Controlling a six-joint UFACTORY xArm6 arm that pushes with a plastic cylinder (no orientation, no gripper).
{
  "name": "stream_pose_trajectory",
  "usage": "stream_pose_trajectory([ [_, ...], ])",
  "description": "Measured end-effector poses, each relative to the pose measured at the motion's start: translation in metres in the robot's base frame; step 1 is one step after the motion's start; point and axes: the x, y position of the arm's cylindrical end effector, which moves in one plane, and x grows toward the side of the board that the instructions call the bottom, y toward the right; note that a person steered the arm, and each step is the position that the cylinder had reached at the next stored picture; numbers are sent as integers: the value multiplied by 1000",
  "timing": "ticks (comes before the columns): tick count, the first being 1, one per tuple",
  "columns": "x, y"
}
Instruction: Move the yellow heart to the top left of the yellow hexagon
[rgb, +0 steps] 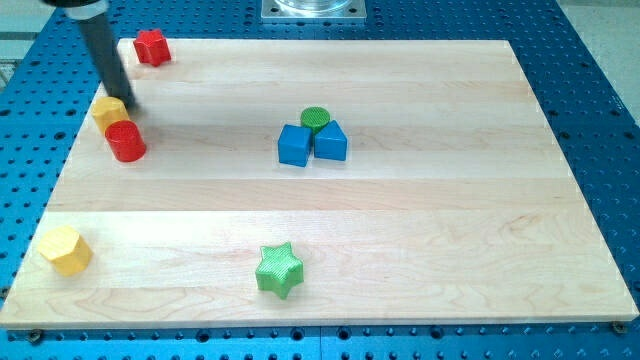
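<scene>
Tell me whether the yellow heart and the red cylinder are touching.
Touching. The camera view shows the yellow heart pressed against the red cylinder with no board visible between them; my tip sits at the heart's right edge.

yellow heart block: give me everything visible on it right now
The yellow heart is a small, matte yellow-orange block lying flat on the wooden board near the view's upper left. Its heart outline is hard to make out, as the red cylinder covers its lower right edge. My tip appears to touch it. The red cylinder sits against its lower right side. The yellow hexagon lies far below, apart.
</scene>
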Motion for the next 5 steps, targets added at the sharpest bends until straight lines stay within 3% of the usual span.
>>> stream_pose_trajectory([
  [2,82,7],
  [3,155,-13],
  [4,130,1],
  [5,98,67],
])
